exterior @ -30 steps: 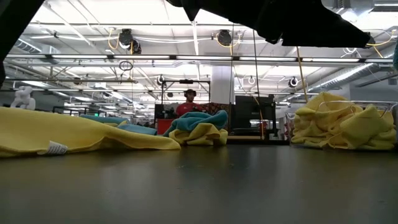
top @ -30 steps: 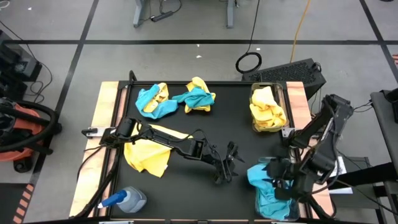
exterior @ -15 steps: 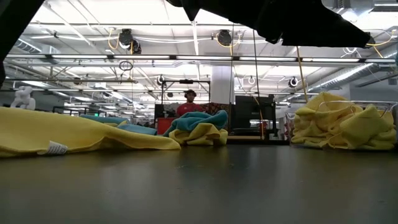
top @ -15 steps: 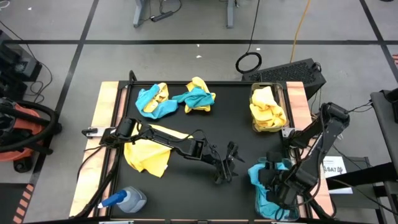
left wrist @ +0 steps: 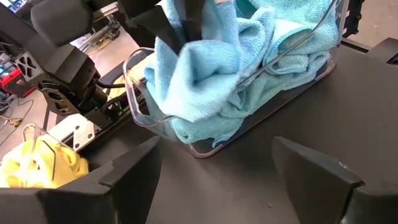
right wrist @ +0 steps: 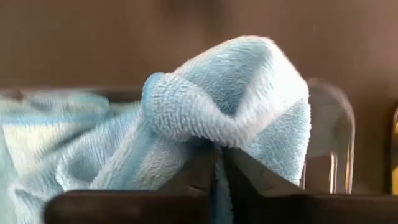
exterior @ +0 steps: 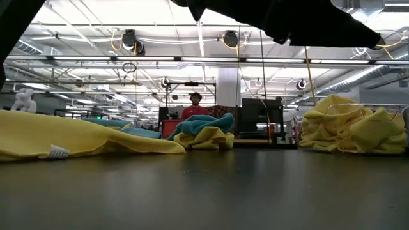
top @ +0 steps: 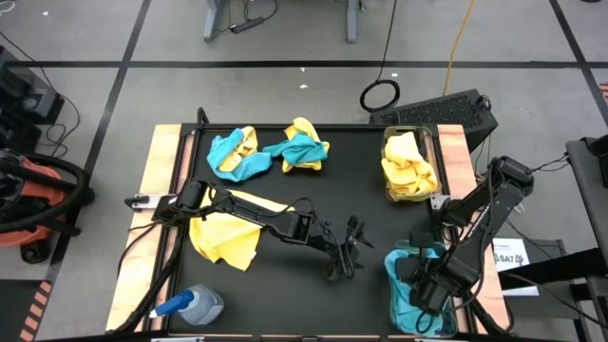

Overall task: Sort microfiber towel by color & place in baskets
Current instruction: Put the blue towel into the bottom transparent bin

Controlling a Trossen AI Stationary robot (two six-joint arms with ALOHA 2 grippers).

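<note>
A clear basket (top: 390, 321) at the near right holds teal towels (left wrist: 261, 68). My right gripper (top: 427, 293) reaches down into it, shut on a teal towel (right wrist: 249, 87). A second clear basket (top: 438, 163) at the far right holds yellow towels (top: 408, 166). Two mixed teal-and-yellow heaps (top: 236, 154) (top: 304, 148) lie at the far side. A yellow towel (top: 226, 237) lies spread at the left. My left gripper (top: 347, 255) stands open at mid-table, facing the teal basket, with nothing between its fingers. My right gripper pinches a raised fold of the teal towel (right wrist: 211, 134) between its two fingertips. It comes from above, pointing steeply down. The fold bulges past the fingertips. The rest of the towel lies in the basket, and one flap (left wrist: 186, 81) hangs over the rim.
A blue-capped spray bottle (top: 195, 306) lies at the near left corner. The left arm (top: 266, 220) stretches across the table's middle, over the yellow towel. In the low view a person (exterior: 195, 107) stands far behind the table.
My right gripper has sunk into the near-right basket, a little toward the table's near edge, and tipped to point more steeply down. The teal towel's bulge over the basket's left side has drawn in.
</note>
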